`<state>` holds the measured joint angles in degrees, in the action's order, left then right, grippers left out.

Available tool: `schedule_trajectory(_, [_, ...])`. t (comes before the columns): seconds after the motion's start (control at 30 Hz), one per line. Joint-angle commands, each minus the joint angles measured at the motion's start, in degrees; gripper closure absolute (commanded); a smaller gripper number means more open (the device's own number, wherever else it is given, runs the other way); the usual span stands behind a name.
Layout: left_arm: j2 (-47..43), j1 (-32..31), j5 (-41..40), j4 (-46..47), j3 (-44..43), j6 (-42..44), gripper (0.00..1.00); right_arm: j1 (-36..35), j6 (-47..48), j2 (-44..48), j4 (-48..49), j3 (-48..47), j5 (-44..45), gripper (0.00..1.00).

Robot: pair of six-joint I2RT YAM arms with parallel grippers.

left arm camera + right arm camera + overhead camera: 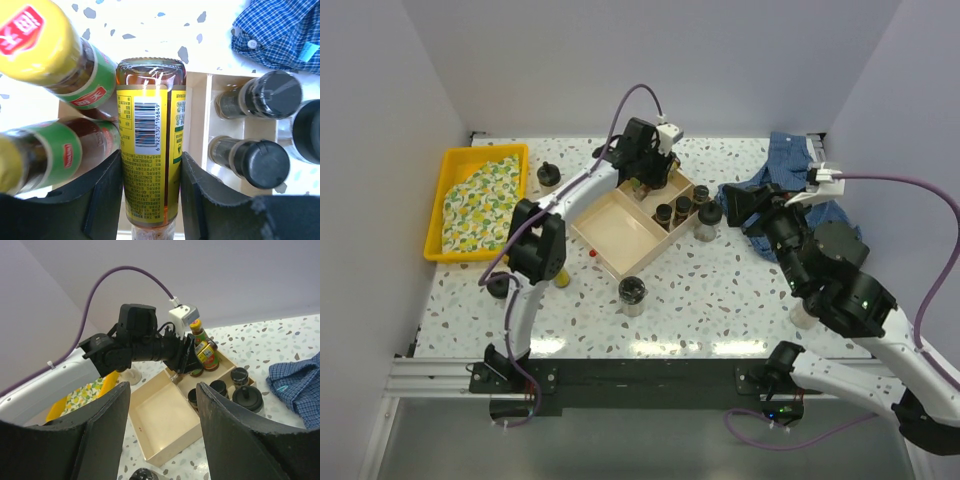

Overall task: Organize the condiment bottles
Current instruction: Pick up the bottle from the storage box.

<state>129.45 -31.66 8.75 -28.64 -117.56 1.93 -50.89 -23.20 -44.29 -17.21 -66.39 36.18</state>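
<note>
Yellow-label bottle (150, 145) is clamped in the left hand (152, 170), both pads closed on the label toward the neck end. Its base points away from the wrist into the far compartment of the wooden box (197, 115); can't tell if the base has reached the floor. Main risk: it sits between two leaning yellow-capped sauce bottles (65, 55) on one side and the box's inner wall on the other, close to both. Any sideways drift on release would likely tip the neighbours or hang the base on the wall. Second risk: glossy film label over smooth round glass, gripped off the middle, so it could slide or pivot in the pads. Black-lidded jars (260, 95) in the next compartments are squat, clear and film-wrapped. Box is pale, matte and thin-walled; desk (720, 290) is speckled and shiny. Right hand (161, 410) hovers partly open and empty, facing the box.
</note>
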Motion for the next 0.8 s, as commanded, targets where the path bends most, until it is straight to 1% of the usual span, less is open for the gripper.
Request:
schedule_trajectory(0.0, [-7.1, 0.1, 1.3, 0.4, -3.2, -0.9, 1.0, 0.1, -3.5, -0.9, 1.7, 0.3, -2.5, 0.4])
schedule_trajectory(0.17, [-9.4, 0.1, 5.8, -0.4, -3.0, -1.5, 1.0, 0.1, -5.3, -1.1, 1.1, 1.7, -3.1, 0.39])
schedule_trajectory(0.2, [-10.5, 0.1, 6.5, -0.4, -2.2, -1.4, 1.0, 0.0, -6.4, -1.0, 0.8, 2.0, -2.3, 0.38])
schedule_trajectory(0.23, [-11.2, 0.1, 7.4, 0.2, -1.5, -3.2, 1.0, 0.1, -8.1, -1.1, 0.3, 2.0, 0.6, 0.38])
schedule_trajectory(0.27, [-13.1, 0.0, 9.2, 0.9, -0.3, -4.1, 1.0, 0.1, -12.5, -1.3, -1.5, 1.8, 2.2, 0.38])
schedule_trajectory(0.3, [-14.1, 0.0, 9.9, 1.7, 2.3, -4.6, 1.0, 0.1, -14.3, -1.7, -2.2, 1.3, 3.1, 0.35])
schedule_trajectory(0.37, [-16.8, 0.2, 11.6, 3.4, 4.4, -5.4, 1.0, 0.1, -17.0, -3.2, -3.6, 0.5, 3.4, 0.3])
schedule_trajectory(0.4, [-17.4, 0.1, 12.2, 3.4, 5.3, -5.6, 1.0, 0.1, -16.1, -3.9, -3.4, -0.2, 2.6, 0.26])
schedule_trajectory(0.43, [-17.8, 0.1, 12.9, 2.1, 5.4, -5.6, 1.0, 0.1, -14.0, -4.6, -3.3, -0.7, 1.7, 0.24])
schedule_trajectory(0.47, [-18.7, 0.1, 14.3, 1.2, 5.3, -5.5, 1.0, 0.1, -8.0, -5.8, -2.4, -1.1, 0.7, 0.23])
schedule_trajectory(0.53, [-19.9, 0.1, 15.6, -1.9, 5.6, -5.3, 1.0, 0.3, -1.1, -6.2, 0.0, -0.3, 0.8, 0.21])
schedule_trajectory(0.57, [-21.7, 0.1, 17.1, -2.8, 6.0, -4.8, 1.0, 0.4, 6.8, -6.4, 5.1, 0.8, 0.4, 0.21])
schedule_trajectory(0.6, [-22.7, 0.1, 17.6, -3.7, 7.5, -4.7, 1.0, 0.4, 10.4, -6.6, 7.5, 3.0, -2.0, 0.21])
schedule_trajectory(0.63, [-23.8, 0.2, 18.0, -5.2, 8.4, -4.5, 1.0, 0.7, 15.9, -6.9, 8.8, 3.5, -3.1, 0.2])
schedule_trajectory(0.67, [-26.2, 0.1, 18.7, -5.8, 9.4, -4.4, 1.0, 0.9, 19.0, -8.1, 10.2, 3.6, -4.5, 0.2])
schedule_trajectory(0.7, [-27.3, 0.1, 18.8, -6.5, 11.3, -4.5, 1.0, 1.0, 22.5, -8.4, 10.2, 3.5, -9.6, 0.19])
schedule_trajectory(0.73, [-28.5, 0.1, 18.8, -8.0, 12.1, -4.8, 1.0, 0.9, 31.6, -8.8, 10.4, 3.8, -13.3, 0.18])
schedule_trajectory(0.77, [-30.5, 0.2, 18.8, -8.9, 13.4, -5.1, 1.0, 0.9, 35.7, -8.9, 11.5, 5.3, -16.1, 0.17])
